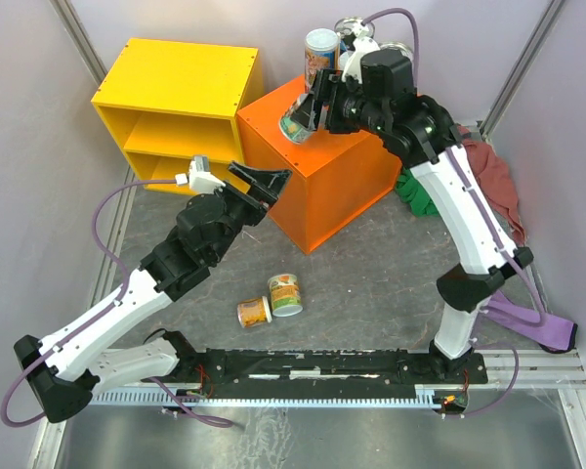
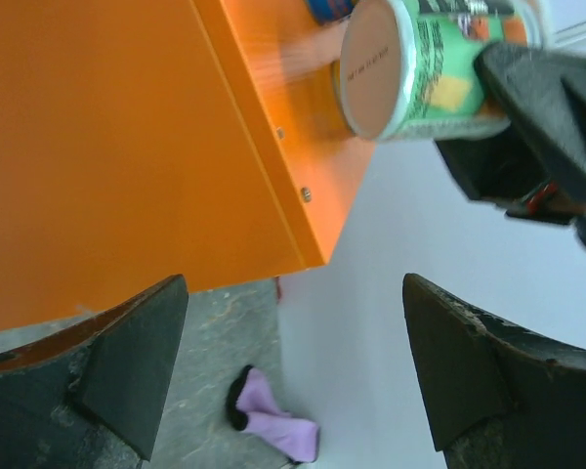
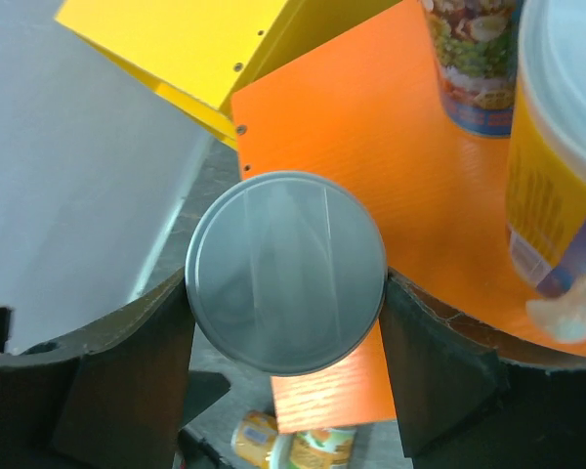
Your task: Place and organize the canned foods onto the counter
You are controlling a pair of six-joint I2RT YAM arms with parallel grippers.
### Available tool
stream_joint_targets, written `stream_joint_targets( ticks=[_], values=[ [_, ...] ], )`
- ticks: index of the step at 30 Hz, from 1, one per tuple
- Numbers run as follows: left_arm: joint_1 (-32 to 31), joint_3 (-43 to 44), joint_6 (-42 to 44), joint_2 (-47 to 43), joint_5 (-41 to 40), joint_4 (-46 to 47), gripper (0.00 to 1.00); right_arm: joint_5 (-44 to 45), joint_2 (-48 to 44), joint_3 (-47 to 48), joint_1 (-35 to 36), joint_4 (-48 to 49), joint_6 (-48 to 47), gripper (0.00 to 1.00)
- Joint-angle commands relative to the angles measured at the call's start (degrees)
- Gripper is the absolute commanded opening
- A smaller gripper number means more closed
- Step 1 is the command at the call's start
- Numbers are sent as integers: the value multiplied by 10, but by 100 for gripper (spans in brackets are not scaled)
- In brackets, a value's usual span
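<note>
**Item 1: held tin** (image 3: 285,272). Green-and-white label, with its bare silver end facing the right wrist camera. The right fingers (image 3: 439,376) pinch it across the side wall. It hangs tilted above the flat top of the orange counter (image 1: 322,186). You cannot tell whether its lower rim touches the top yet.
- Handling, as judged: rigid and dent-resistant, fairly heavy if full, with a smooth label that may slide in the grip.
- Hold it at mid-wall and bring it upright before you let go.

**Item 2: tins already on the counter.** A blue-labelled tall tin (image 3: 474,59) with a vegetable picture and a yellow-and-blue tall tin (image 3: 557,176) with a pale top both stand upright towards the back. The held tin needs a spot well apart from them, since tall tins will likely topple if nudged.

**Item 3: two short tins** (image 1: 271,303). Orange-yellow labels. They sit just beside each other on the grey worktop (image 1: 371,283) and appear to lie on their sides. Expect them to roll, so close on the curved wall, not the ends.

**Item 4: left fingers** (image 2: 127,371). Spread wide and holding nothing, beside the counter's side wall.

**Item 5: containers.**
- The counter is a closed box, so tins go on top only.
- The yellow shelf unit (image 1: 176,68) is open-fronted, and no tin shows in its visible compartments.
</note>
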Motion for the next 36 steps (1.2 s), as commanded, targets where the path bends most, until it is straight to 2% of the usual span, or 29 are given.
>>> stream_joint_targets(
  ticks=[1, 9, 19, 26, 32, 36],
  values=[
    [3, 4, 101, -8, 22, -43, 96, 43, 39, 113, 12, -26, -73, 10],
    [2, -24, 162, -34, 22, -99, 94, 107, 75, 157, 37, -30, -150, 10],
    [2, -44, 197, -53, 9, -152, 93, 222, 100, 155, 109, 7, -281, 10],
    [2, -56, 209, -65, 3, -183, 93, 262, 115, 147, 117, 35, -319, 13],
    [2, -62, 213, -75, -2, -207, 93, 283, 144, 158, 117, 45, -347, 22],
    [2, -63, 215, -75, -4, -218, 94, 284, 157, 160, 116, 54, -354, 33]
  ],
)
